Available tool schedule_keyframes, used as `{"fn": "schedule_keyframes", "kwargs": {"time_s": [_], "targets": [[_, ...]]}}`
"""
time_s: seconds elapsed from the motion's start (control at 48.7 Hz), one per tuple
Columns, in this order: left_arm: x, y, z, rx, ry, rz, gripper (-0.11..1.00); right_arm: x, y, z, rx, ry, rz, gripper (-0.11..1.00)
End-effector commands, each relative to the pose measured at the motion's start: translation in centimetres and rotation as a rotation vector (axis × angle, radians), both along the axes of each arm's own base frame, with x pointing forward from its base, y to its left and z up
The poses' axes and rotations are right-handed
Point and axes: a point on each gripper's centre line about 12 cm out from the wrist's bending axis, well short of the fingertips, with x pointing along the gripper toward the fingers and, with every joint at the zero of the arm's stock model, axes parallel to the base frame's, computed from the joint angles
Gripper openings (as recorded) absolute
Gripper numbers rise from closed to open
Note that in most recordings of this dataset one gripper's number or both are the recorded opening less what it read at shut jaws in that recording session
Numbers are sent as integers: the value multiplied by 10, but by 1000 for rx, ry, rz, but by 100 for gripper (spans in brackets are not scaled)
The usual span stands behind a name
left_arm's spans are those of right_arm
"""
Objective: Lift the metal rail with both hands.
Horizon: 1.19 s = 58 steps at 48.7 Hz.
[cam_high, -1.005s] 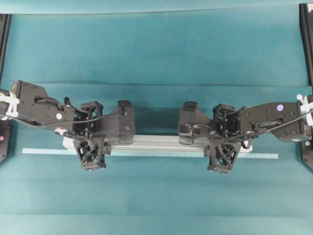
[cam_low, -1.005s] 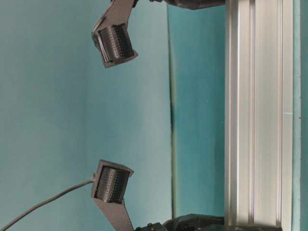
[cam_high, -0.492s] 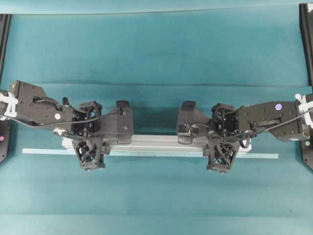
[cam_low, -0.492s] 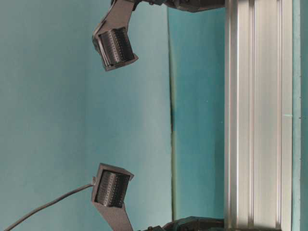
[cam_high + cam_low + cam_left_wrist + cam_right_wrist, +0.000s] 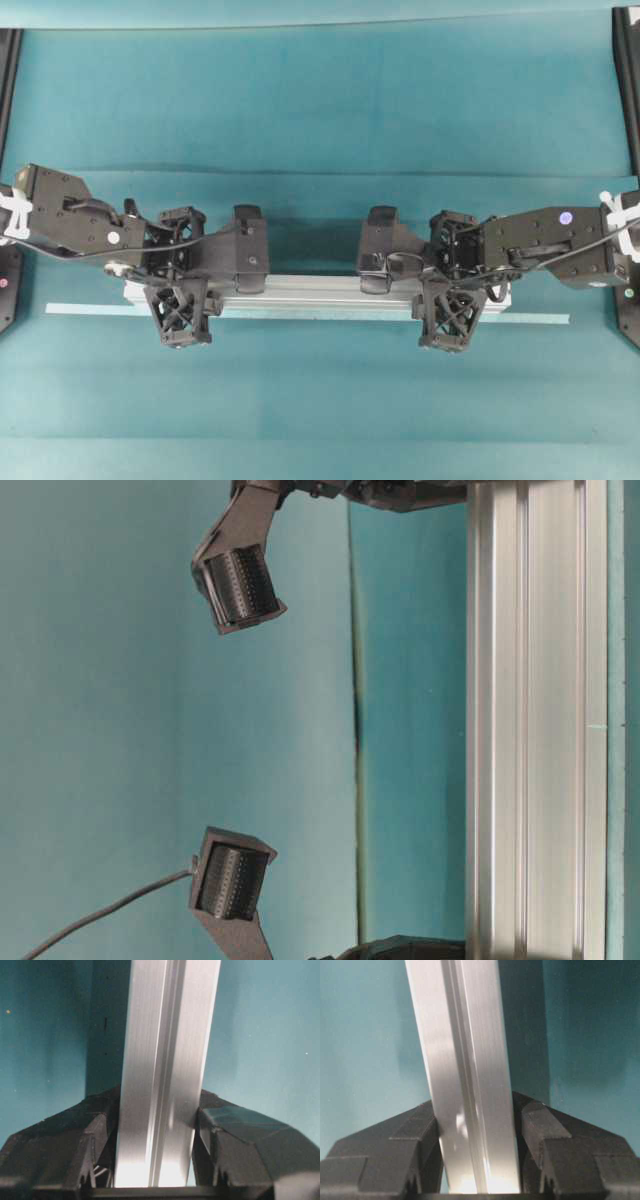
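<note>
The metal rail [image 5: 310, 289] is a long silver grooved bar running left to right across the middle of the teal cloth. My left gripper [image 5: 181, 296] is shut on it near its left end. My right gripper [image 5: 446, 301] is shut on it near its right end. In the left wrist view the rail [image 5: 165, 1060] runs between both black fingers [image 5: 95, 1140], which press its sides. The right wrist view shows the same hold on the rail [image 5: 465, 1060]. A broad dark shadow lies beside the rail on the cloth. The table-level view shows the rail [image 5: 530, 730] filling the right side.
A thin pale-teal tape strip [image 5: 300, 317] lies on the cloth just in front of the rail and reaches past both its ends. Black frame posts [image 5: 626, 80] stand at the left and right edges. A cloth fold [image 5: 320, 173] crosses behind the arms.
Both grippers and the rail between them have shifted slightly left in the overhead view. Neither grip has changed.
</note>
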Motion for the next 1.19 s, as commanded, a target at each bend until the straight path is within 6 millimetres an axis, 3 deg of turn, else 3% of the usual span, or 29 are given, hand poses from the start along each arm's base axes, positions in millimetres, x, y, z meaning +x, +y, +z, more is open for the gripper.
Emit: {"fn": "schedule_keyframes", "kwargs": {"time_s": [0.0,0.554,0.595,0.698,0.78,0.841,1.026,1.169], "targets": [[5,-1,3,-4,-61,3,37,-1,-10,-6,-5,11,-26,39],[0,-2,1,-9,-88,9,39,-3,-10,-8,-4,3,-32,40],[0,-2,1,-10,-86,10,48,-3,-10,-8,-4,2,-34,45],[0,-3,1,-7,-89,-2,78,-3,-10,-8,-4,5,-34,74],[1,-4,2,-7,-95,-5,95,-3,-8,-8,-5,5,-21,91],[1,-5,2,-6,-95,-9,96,-2,-7,-7,-6,2,-19,96],[-1,-5,3,-6,-94,-11,93,0,-7,-4,-5,-10,-20,95],[-2,-3,25,-4,-126,-7,93,2,-6,19,-5,-40,-15,95]]}}
